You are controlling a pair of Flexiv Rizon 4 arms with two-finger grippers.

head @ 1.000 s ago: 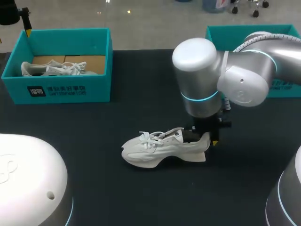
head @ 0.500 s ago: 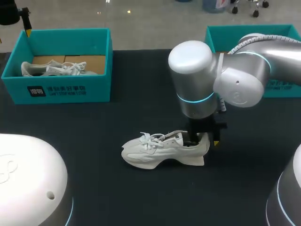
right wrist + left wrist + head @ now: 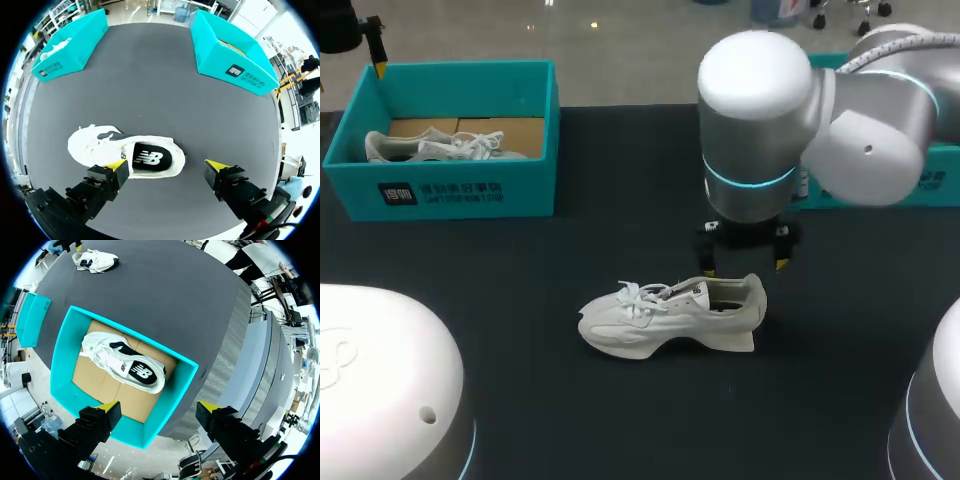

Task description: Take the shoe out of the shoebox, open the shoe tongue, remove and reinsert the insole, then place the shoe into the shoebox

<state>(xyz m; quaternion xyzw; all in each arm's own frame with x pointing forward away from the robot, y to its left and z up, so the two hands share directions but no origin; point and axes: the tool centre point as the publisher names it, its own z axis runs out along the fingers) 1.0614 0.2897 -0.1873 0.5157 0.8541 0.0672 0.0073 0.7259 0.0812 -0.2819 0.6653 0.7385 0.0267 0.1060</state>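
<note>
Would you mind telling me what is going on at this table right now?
The right gripper hangs open just above the heel end of a white shoe and is not gripping it. The shoe stands upright on the table, outside the boxes. Its insole shows inside the opening. The left gripper is open too, above the teal shoebox, which holds a second shoe.
</note>
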